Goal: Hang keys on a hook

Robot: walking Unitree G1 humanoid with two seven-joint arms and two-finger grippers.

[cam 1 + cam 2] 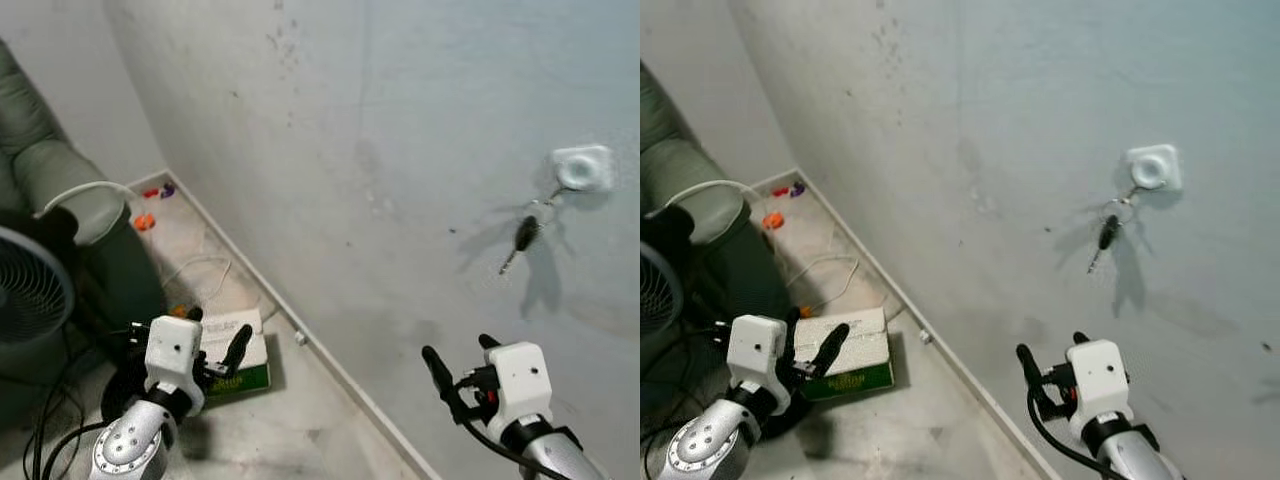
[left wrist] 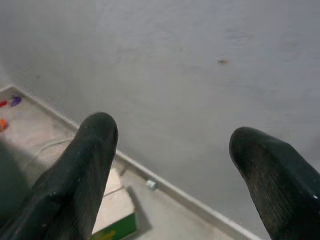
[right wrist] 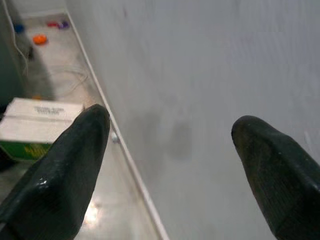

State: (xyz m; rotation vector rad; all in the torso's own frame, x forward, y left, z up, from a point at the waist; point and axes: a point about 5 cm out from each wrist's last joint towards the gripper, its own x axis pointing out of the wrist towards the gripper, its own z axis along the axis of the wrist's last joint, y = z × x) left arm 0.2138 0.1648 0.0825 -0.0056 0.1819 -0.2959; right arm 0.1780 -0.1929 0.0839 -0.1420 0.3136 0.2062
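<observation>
Already the keys [image 1: 527, 232] hang from the white hook [image 1: 582, 168] stuck on the pale, scuffed wall [image 1: 380, 130], throwing a shadow beside them. Below, well apart from them, the right gripper [image 1: 458, 365] stands with its jaws wide and empty; the left gripper [image 1: 218, 340] is likewise spread and holds nothing. On the floor along the skirting lie a white-and-green box [image 1: 240, 355], a white cable [image 1: 195, 270] and what seem small coloured toys [image 1: 150, 205].

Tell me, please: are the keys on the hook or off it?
On it. The keys hang by their ring from the white hook on the wall, and neither open gripper, left or right, touches them.
</observation>
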